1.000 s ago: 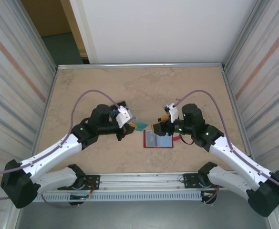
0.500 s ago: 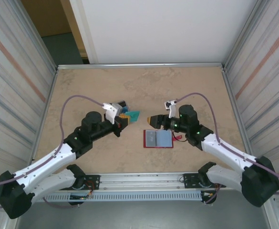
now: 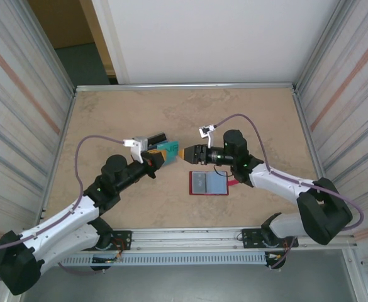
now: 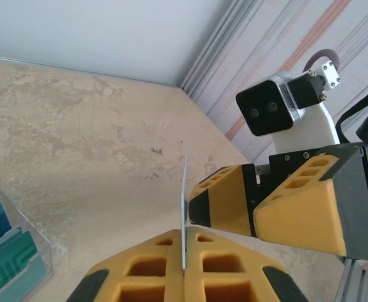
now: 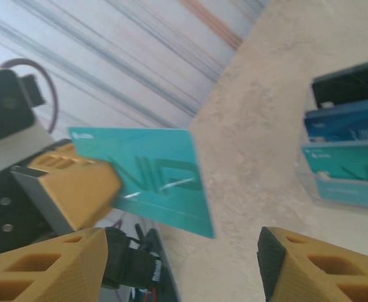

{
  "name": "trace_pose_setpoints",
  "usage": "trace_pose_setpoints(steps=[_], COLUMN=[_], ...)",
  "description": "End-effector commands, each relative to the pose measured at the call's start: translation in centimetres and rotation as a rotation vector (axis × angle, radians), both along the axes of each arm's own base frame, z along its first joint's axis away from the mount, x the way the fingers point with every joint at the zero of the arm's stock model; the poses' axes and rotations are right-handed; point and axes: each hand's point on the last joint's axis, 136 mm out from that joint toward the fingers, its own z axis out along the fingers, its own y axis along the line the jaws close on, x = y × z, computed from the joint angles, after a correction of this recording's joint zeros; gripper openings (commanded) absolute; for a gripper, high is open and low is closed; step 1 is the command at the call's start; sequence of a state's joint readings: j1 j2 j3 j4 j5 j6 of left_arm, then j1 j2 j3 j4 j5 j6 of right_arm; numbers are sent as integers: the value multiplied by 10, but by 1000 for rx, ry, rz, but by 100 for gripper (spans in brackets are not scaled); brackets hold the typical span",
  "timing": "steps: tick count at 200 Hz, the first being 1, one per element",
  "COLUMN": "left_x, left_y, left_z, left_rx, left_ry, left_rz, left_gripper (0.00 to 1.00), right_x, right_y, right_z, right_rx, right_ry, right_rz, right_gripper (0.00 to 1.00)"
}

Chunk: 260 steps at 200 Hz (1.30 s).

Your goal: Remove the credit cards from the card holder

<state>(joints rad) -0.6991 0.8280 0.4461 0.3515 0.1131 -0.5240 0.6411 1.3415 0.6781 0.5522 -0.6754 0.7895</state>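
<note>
The card holder (image 3: 209, 183) lies open on the table, dark red with pale blue-grey panels and a red tab on its right edge. My left gripper (image 3: 161, 156) (image 4: 185, 238) is shut on a teal credit card (image 3: 172, 150) (image 5: 147, 177), held above the table; in the left wrist view the card (image 4: 185, 201) is edge-on. My right gripper (image 3: 187, 153) (image 5: 184, 270) is open and faces the card from the right, level with it. Its fingers (image 4: 226, 202) stand just beside the card's free end, not touching it.
A clear box (image 4: 14, 248) (image 5: 347, 165) holding several blue and teal cards stands on the table behind the left gripper, by the dark end (image 3: 158, 138) in the top view. Ribbed metal walls border the table on both sides.
The left gripper has carried the teal card up and back from beside the card holder. The right gripper has swung left, away from the card holder, to face the card.
</note>
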Motion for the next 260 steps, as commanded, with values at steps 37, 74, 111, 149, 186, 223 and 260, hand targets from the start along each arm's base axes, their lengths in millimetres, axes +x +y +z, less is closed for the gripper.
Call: trace_pose_setpoints(steps=[37,74,111,149,186,223,260], left_x=[-2,-3,-3,-1,-3,-7,-14], left_y=[-1,-5,-10,-12,-13,-8,2], left_z=[28,29,25,21,26,34,40], left_rx=[-146,-172,-183,-170,-138,-28,190], left_ry=[-40,-29,-18,-5,-25,-74,-116], left_rz=[-29,-56,-74,-82,-122,-144,-159], left_gripper=[0,0,0,0,24,61,74], right_x=[-4,-3,-4,-6,-8,-15,-29], right_y=[19,21,21,21,17,12,0], right_z=[29,37,48,54,49,37,28], right_rx=[113,150,187,199,175,95,-15], right_ry=[-32,-43,-65,-80,-89,-96,-135], right_rz=[108,124,136,144,150,162,158], right_gripper=[58,51,33,6,0,0,0])
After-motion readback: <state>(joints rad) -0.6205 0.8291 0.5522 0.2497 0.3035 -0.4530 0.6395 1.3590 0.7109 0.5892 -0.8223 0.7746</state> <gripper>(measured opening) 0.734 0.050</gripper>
